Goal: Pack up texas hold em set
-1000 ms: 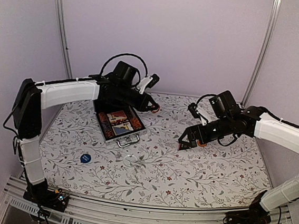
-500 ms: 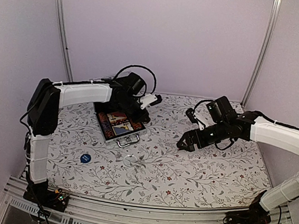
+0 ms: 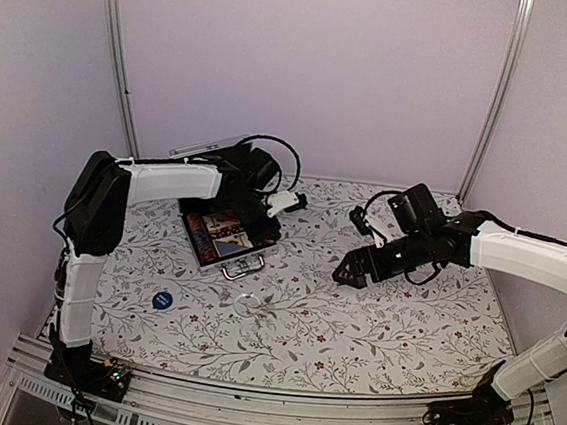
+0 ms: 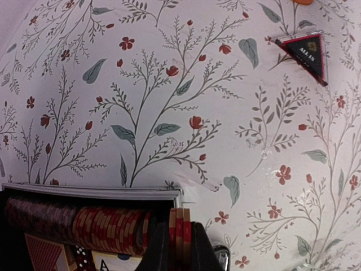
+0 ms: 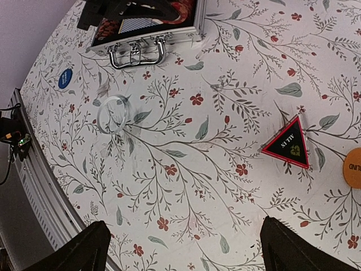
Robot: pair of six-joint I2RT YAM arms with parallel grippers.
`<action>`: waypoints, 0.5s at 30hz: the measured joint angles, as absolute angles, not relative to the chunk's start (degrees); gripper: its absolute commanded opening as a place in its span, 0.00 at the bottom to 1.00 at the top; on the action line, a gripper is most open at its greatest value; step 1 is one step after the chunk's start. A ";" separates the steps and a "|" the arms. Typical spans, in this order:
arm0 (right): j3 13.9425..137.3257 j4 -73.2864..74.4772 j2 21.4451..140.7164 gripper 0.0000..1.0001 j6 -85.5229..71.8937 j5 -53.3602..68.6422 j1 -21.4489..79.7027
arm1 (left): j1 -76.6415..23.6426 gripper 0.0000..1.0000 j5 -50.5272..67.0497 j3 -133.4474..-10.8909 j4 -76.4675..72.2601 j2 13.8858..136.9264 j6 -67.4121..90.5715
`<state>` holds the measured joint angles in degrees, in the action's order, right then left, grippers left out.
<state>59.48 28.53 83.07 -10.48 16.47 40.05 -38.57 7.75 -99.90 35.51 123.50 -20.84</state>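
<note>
The small silver briefcase (image 3: 223, 239) lies open at the back left, handle (image 5: 135, 53) toward the front. It holds a reddish chip row (image 4: 84, 226) and cards. My left gripper (image 4: 180, 240) is shut on a few reddish chips, held on edge at the right end of that row, just by the case's rim (image 4: 90, 192); the top view shows it over the case's right side (image 3: 265, 223). My right gripper (image 5: 194, 248) is open and empty above the table (image 3: 353, 272). A black and red triangular token (image 5: 287, 144) and an orange round token (image 5: 352, 168) lie near it.
A blue round token (image 3: 162, 299) and a clear ring (image 3: 247, 302) lie on the floral cloth in front of the case. The triangular token also shows in the left wrist view (image 4: 307, 51). Metal rail (image 3: 244, 410) runs along the near edge.
My left gripper has swung from behind and right of the case down onto its right end, chips still in it. My right gripper has barely moved.
</note>
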 measured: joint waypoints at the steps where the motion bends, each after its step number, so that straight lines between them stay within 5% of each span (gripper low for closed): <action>1: 59.48 28.47 83.09 0.96 -10.48 16.53 40.05 | -38.52 0.00 7.46 -99.92 35.51 123.63 -20.97; 15: 59.46 28.18 83.13 0.97 -10.48 16.95 40.05 | -37.63 0.00 5.80 -100.05 36.03 124.86 -21.43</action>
<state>59.46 28.18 83.13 -10.48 16.95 40.05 -37.63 5.80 -100.05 36.03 124.86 -21.43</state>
